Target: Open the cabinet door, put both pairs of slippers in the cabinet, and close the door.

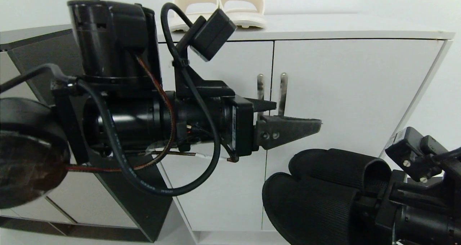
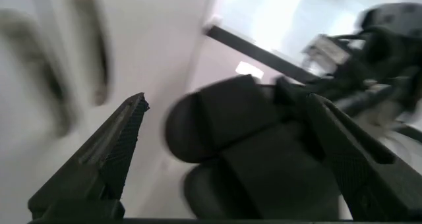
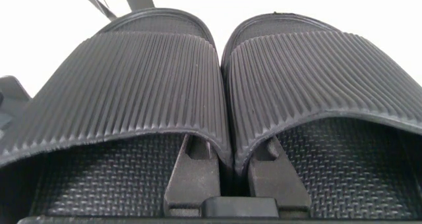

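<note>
A white cabinet [image 1: 360,93] is seen from the front with both doors shut. The left door [image 1: 230,61] and right door [image 1: 345,79] are met at a centre seam, where two upright metal handles [image 1: 283,88] are mounted side by side. A pair of cream slippers [image 1: 219,5] is laid on the cabinet top [image 1: 342,25], by its back edge toward the left end, the two pressed side by side. A dark panel [image 1: 36,47] is stood beside the cabinet's left end. The left gripper [image 1: 297,113] is held level just in front of the handles at the seam, jaws spread and nothing grasped; contact with a handle cannot be told. In the left wrist view the left gripper [image 2: 227,102] is shown with its fingers [image 2: 99,165] wide apart, the blurred handles [image 2: 92,46] off to one side and the black slippers [image 2: 250,158] beyond. The black slippers [image 1: 324,187] are carried in the air in front of the lower part of the right door, resting on no surface, below and to the right of the left gripper, toes pointed away from the right arm. The right gripper [image 3: 227,155] is clamped on the black slippers [image 3: 165,79]: one of its fingers [image 3: 191,178] is pushed under each ribbed strap, and the two inner side walls are pinched together between them.
</note>
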Available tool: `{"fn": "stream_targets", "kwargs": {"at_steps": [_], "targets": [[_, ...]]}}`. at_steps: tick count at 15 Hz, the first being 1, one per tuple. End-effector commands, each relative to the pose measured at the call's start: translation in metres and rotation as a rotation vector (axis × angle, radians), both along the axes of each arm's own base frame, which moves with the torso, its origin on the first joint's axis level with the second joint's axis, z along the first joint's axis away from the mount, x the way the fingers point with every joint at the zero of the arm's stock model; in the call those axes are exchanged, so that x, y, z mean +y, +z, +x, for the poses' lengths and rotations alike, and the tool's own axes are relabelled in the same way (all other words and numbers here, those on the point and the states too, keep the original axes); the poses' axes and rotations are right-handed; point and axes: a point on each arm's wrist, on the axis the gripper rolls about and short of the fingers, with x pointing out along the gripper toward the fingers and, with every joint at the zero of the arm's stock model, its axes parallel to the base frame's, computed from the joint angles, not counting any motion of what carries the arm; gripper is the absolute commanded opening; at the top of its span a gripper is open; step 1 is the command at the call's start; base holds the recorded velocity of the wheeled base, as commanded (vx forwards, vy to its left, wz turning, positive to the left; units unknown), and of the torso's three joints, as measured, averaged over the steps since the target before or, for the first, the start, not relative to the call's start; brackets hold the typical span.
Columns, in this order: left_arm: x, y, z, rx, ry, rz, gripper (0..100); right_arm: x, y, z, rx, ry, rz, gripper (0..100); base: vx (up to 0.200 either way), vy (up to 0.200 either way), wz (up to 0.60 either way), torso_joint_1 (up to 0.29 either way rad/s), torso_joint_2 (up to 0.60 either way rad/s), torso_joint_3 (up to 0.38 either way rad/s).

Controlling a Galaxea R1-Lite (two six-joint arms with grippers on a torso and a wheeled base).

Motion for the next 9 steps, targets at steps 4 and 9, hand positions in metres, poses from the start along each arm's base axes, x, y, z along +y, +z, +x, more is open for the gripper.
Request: {"fn": "stream_targets", "kwargs": {"at_steps": [4, 9], "targets": [[-0.002, 0.003, 0.016, 0.022, 0.003, -0.01, 100, 0.005, -0.001, -0.002, 0.006, 0.038, -0.01, 0, 0.0, 0.0, 0.0, 0.0, 0.0, 0.0], [-0.019, -0.002, 0.035, 0.022, 0.036, -0.002, 100, 0.005, -0.002, -0.005, 0.007, 0.053, -0.009, 0, 0.0, 0.0, 0.0, 0.0, 0.0, 0.0]]}}
